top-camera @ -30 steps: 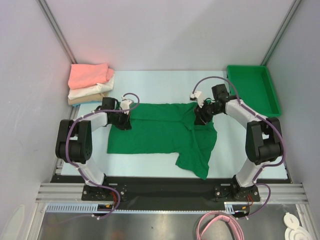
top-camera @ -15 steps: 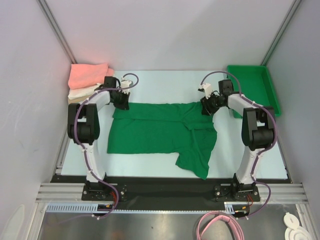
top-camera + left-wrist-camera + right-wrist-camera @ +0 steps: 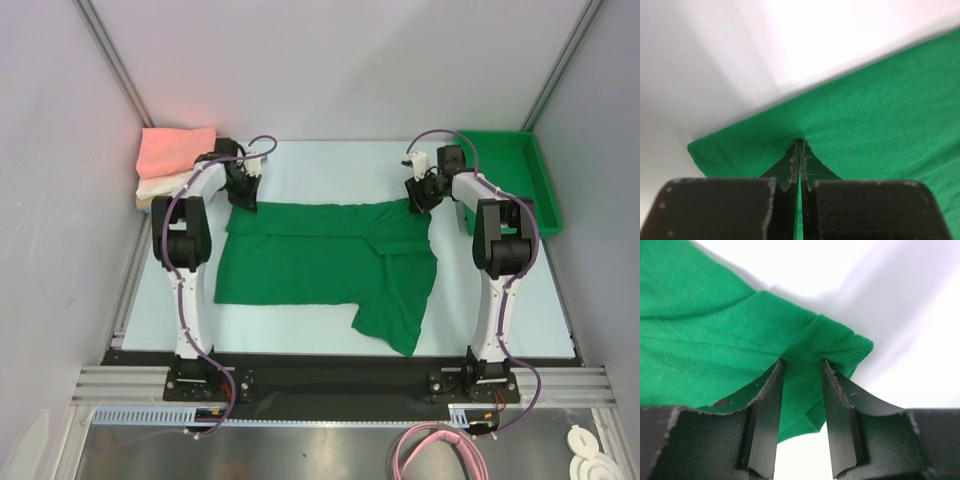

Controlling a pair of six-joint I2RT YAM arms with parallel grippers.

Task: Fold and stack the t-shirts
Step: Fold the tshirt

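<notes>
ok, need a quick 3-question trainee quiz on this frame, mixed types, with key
1. True or false: the left gripper is open.
2. The folded stack sits at: A the far-left corner, B the far-right corner, C the near edge.
3. Which corner of the shirt is the right gripper at?
Key: 1 false, it is shut on the shirt. 2 A. 3 the far right corner.

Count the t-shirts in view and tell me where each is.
5. The dark green t-shirt lies spread mid-table. Stacked at the far left: salmon pink shirt on top, white shirt, tan shirt, blue shirt lowest, partly hidden by the left arm. More may be hidden.
</notes>
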